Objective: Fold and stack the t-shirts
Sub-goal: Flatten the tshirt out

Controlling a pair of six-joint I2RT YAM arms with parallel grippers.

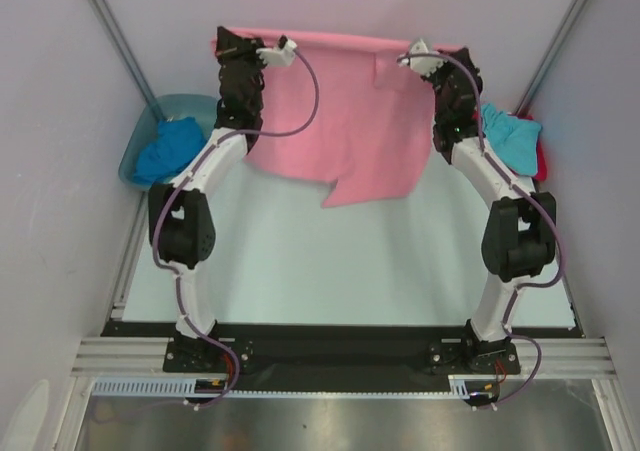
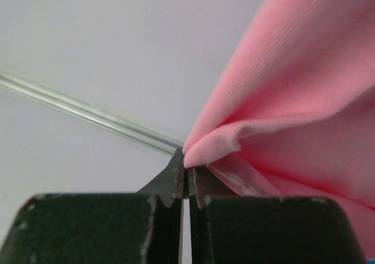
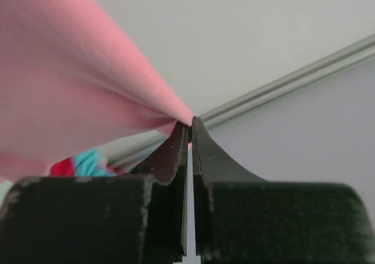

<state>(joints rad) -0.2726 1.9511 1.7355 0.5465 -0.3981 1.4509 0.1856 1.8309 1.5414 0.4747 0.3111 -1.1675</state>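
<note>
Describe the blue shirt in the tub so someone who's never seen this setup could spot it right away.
Look to the far left corner of the table, where a translucent blue-green tub sits. The royal blue t-shirt lies crumpled inside it. It is deeper blue than the turquoise t-shirt on the right side, and the only shirt in a container.

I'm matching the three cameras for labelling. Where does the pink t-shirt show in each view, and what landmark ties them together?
Top external: the pink t-shirt hangs across the upper centre, held up between both arms.
Left wrist: it fills the right side, pinched in the left gripper.
Right wrist: it fills the upper left, pinched in the right gripper.
Landmark: the shirt's two pinched top-edge points, which the top view shows at the left gripper and the right gripper.
</note>
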